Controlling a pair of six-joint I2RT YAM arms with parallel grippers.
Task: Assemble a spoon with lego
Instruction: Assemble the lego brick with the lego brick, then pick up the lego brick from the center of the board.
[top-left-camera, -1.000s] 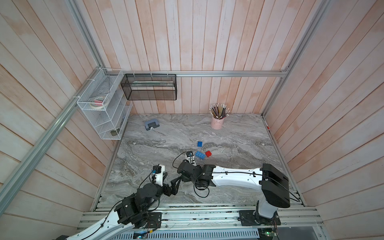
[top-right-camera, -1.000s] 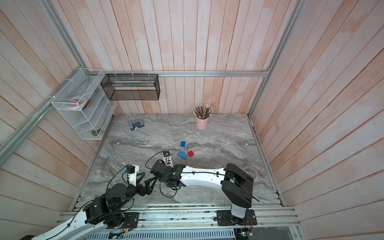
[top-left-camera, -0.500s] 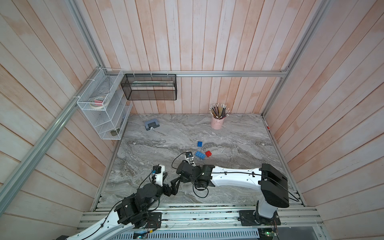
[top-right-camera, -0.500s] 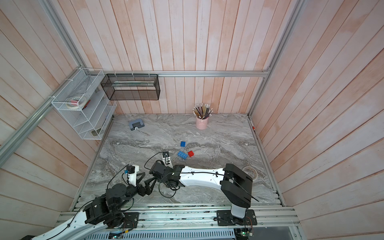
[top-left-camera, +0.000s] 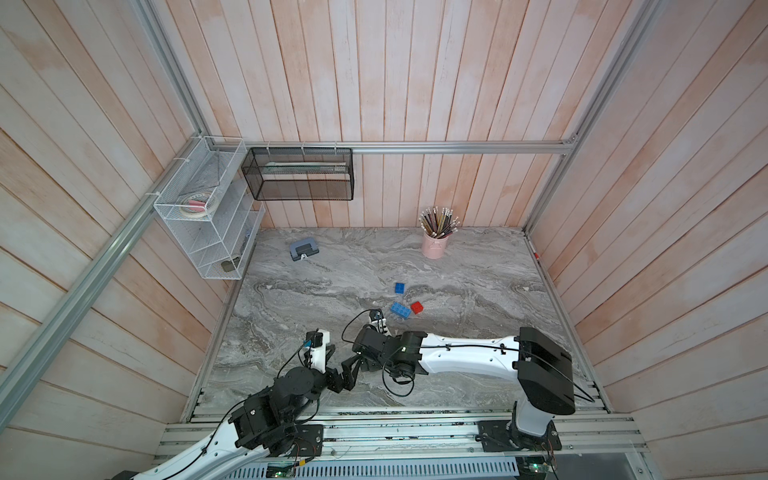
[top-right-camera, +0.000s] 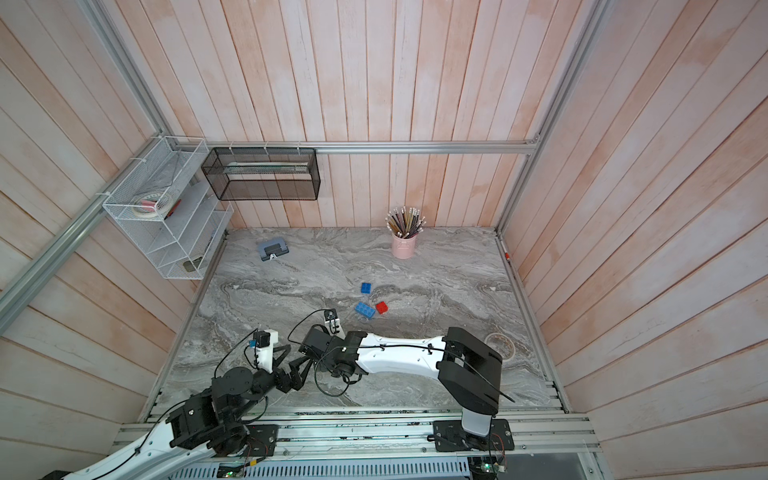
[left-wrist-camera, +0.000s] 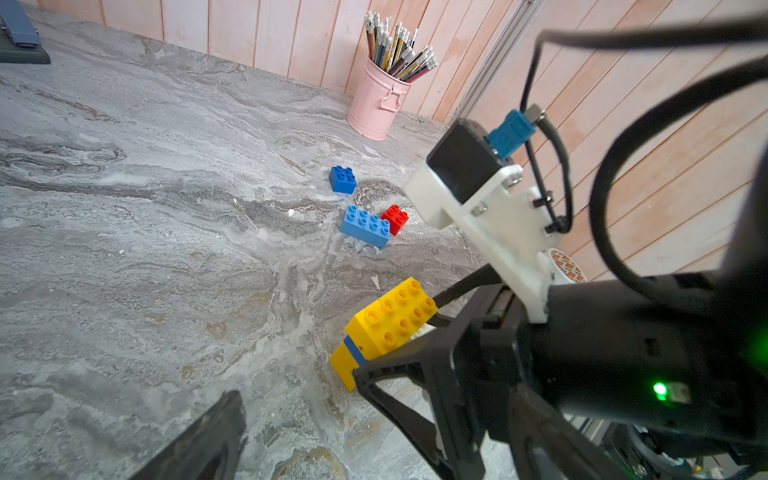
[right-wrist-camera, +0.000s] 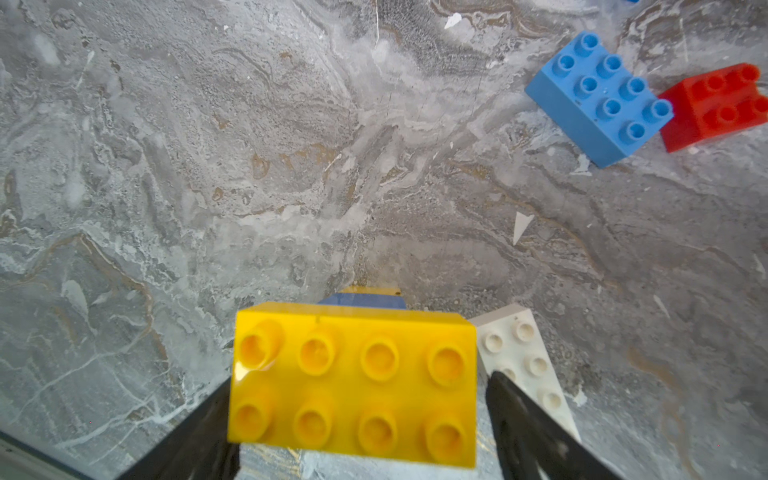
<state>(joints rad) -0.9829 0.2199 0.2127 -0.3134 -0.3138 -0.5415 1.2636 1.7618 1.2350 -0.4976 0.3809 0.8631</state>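
The partly built spoon is a yellow oblong brick (right-wrist-camera: 353, 374) on a thin blue layer (left-wrist-camera: 353, 348) and a second yellow brick (left-wrist-camera: 343, 365), with a white brick (right-wrist-camera: 519, 345) at its side. It sits tilted, low on the table, and is hidden under the arms in both top views. My right gripper (right-wrist-camera: 357, 419) is open, a finger on each side of the yellow brick and a small gap at one finger. My left gripper (left-wrist-camera: 374, 453) is wide open beside it and holds nothing. A blue square (top-left-camera: 400, 287), blue oblong (top-left-camera: 400, 310) and red brick (top-left-camera: 417, 307) lie loose farther back.
A pink pencil cup (top-left-camera: 434, 245) and a grey-blue hole punch (top-left-camera: 302, 250) stand near the back wall. A white wire shelf (top-left-camera: 208, 232) and a black mesh basket (top-left-camera: 299, 174) hang at the back left. A tape roll (top-right-camera: 500, 345) lies at the right.
My right gripper's jaws have spread apart around the yellow brick. Both arms stay almost where they were, and the loose bricks have not moved.
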